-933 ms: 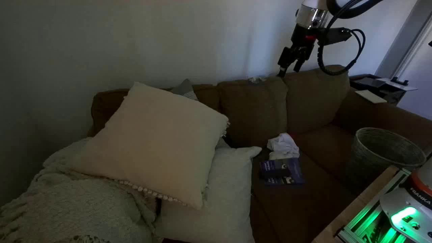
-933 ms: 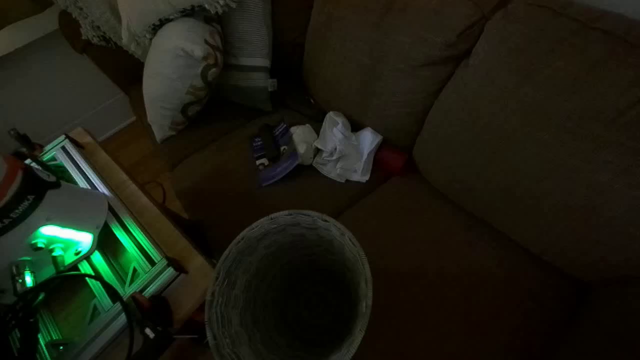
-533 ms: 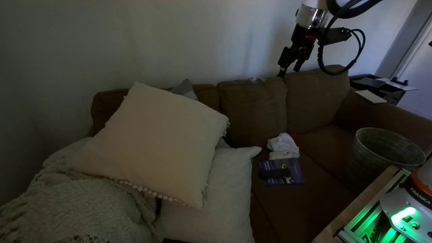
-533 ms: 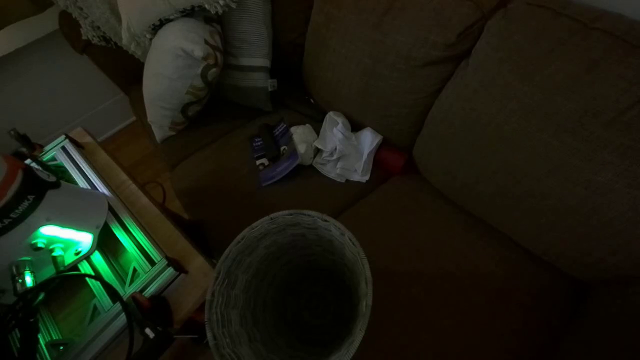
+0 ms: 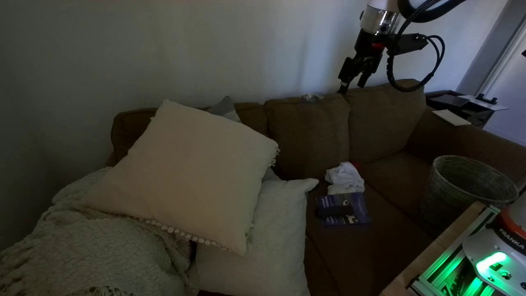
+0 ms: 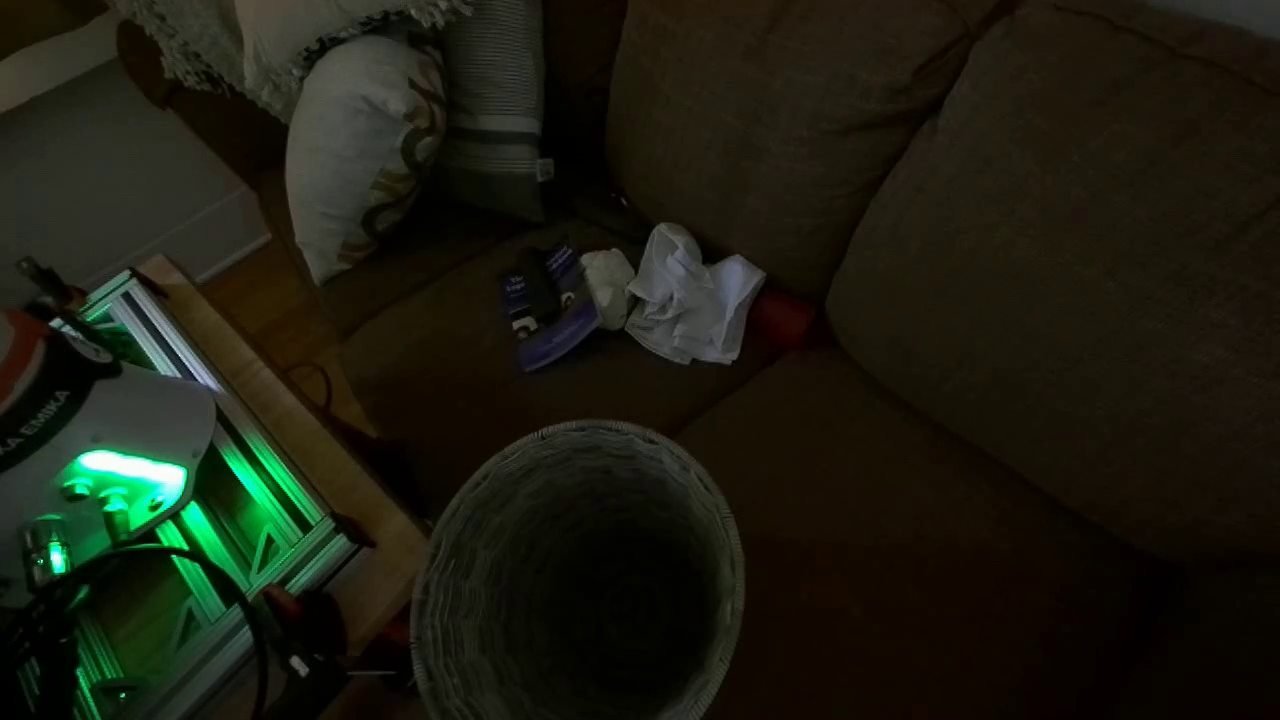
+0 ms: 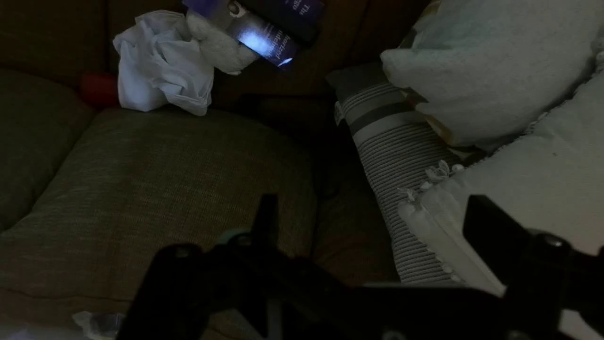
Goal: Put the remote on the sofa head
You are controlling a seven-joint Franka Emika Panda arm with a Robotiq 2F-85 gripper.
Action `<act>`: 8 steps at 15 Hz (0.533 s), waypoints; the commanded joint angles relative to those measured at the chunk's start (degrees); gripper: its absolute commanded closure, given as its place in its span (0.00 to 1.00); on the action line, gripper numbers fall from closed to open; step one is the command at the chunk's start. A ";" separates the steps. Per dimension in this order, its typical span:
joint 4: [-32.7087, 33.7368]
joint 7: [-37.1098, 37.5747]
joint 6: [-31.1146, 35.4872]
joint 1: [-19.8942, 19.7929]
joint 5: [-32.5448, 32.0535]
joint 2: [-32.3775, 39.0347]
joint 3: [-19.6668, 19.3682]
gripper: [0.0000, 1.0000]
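The remote (image 5: 336, 211) is a dark oblong lying on the bluish booklet (image 5: 361, 207) on the sofa seat. It also shows on the booklet in an exterior view (image 6: 538, 283) and at the top of the wrist view (image 7: 285, 19). The sofa head (image 5: 285, 101) is the top ridge of the brown backrest by the wall; part of it shows at the lower left of the wrist view (image 7: 52, 304). My gripper (image 5: 352, 85) is up by the backrest's top, well away from the remote. In the wrist view the gripper (image 7: 373, 200) has its fingers wide apart with nothing between them.
A white crumpled cloth (image 5: 345, 176) lies beside the booklet. A small clear crumpled item (image 5: 312, 97) sits on the backrest top. Large cream pillows (image 5: 197, 172) fill one sofa end. A woven basket (image 6: 590, 430) stands near the robot base (image 6: 150, 420).
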 commanded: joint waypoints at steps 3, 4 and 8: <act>0.15 0.29 -0.19 1.04 -0.36 0.11 -0.92 0.00; 0.15 0.29 -0.19 1.04 -0.36 0.11 -0.92 0.00; -0.28 0.29 1.67 0.26 -0.62 -0.87 -1.83 0.00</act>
